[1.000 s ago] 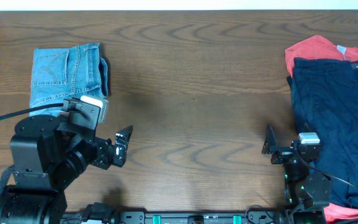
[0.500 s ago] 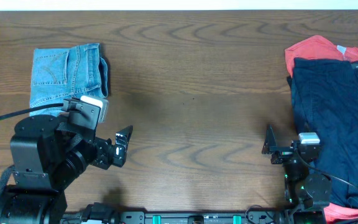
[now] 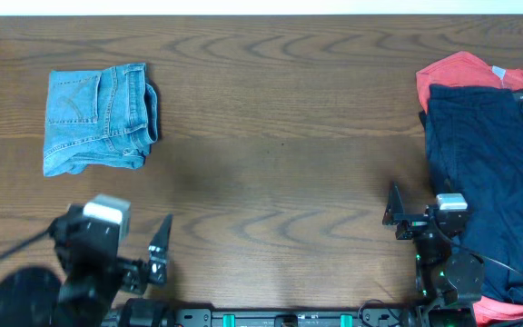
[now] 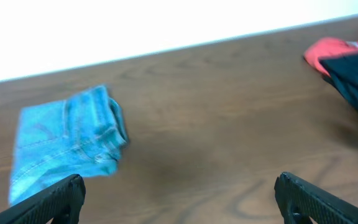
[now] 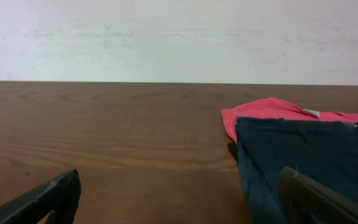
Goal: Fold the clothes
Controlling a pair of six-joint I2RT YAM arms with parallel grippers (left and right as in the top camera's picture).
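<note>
The light-blue denim jeans (image 3: 98, 116) lie folded into a compact bundle at the far left of the table, back pocket up. They also show in the left wrist view (image 4: 67, 143), blurred. My left gripper (image 3: 157, 254) is open and empty near the front edge, well below the jeans; its fingertips frame bare wood in the left wrist view (image 4: 179, 199). My right gripper (image 3: 395, 213) is open and empty at the front right, with bare wood between its fingers in the right wrist view (image 5: 179, 199).
A dark navy garment (image 3: 493, 191) lies on a red garment (image 3: 457, 71) at the table's right side, just right of my right gripper. Both show in the right wrist view, the navy one (image 5: 309, 155) and the red one (image 5: 260, 115).
My left arm has pulled back from beside the jeans toward the front edge and now sits lower in view. The jeans are fully uncovered. The right arm has not moved.
</note>
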